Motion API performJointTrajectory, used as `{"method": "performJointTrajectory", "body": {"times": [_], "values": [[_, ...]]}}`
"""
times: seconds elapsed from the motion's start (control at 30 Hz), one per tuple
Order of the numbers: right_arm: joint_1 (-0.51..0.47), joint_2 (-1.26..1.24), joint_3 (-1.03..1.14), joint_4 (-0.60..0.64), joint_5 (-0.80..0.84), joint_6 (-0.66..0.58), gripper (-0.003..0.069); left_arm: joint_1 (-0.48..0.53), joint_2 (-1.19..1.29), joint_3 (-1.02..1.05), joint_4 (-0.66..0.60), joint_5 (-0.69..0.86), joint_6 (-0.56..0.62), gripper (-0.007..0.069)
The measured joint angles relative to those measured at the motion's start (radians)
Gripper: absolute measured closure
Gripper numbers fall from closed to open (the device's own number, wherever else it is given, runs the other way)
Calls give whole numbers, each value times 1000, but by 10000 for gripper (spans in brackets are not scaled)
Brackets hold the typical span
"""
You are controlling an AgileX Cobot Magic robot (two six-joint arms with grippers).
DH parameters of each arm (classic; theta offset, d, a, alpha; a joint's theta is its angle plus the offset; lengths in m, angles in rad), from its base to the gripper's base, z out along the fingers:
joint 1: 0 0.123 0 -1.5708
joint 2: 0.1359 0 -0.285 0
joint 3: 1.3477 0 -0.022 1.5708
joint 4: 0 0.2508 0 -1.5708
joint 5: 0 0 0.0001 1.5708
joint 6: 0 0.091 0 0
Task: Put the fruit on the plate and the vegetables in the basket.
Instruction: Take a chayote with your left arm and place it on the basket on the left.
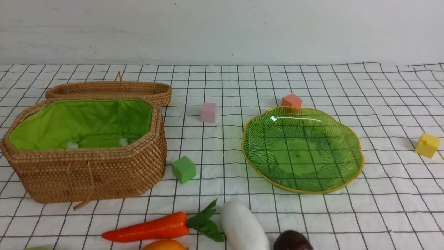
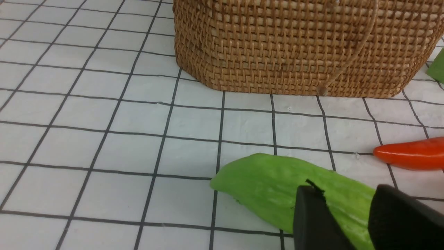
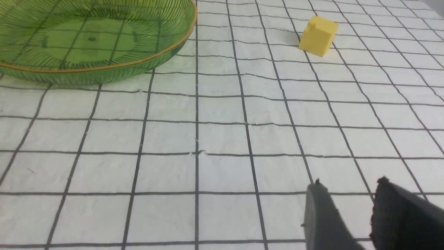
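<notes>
Left gripper [image 2: 345,198], jaws narrowly parted and gripping nothing, is hovering over the green vegetable [image 2: 267,180] at the lower right of the left wrist view. It is probably needing wider jaws, centred across the vegetable's thick middle, before lifting toward the basket [image 2: 295,45] at the top.

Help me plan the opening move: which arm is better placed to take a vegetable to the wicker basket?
Left, likely: the left gripper is right at the light green rounded toy vegetable, facing the brown woven wicker basket. The right gripper is over bare checked cloth.
</notes>
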State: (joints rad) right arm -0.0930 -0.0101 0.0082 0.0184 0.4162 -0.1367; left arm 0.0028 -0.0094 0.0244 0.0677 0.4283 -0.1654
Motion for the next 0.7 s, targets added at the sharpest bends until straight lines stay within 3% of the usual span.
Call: {"method": "performJointTrajectory", "body": {"times": [0.63,0.7], "values": [[0,0,0,0,0,0,416,0,0,0,4,-3,0,386],[0,0,0,0,0,0,416,0,0,7,2,-67,0,386]]}}
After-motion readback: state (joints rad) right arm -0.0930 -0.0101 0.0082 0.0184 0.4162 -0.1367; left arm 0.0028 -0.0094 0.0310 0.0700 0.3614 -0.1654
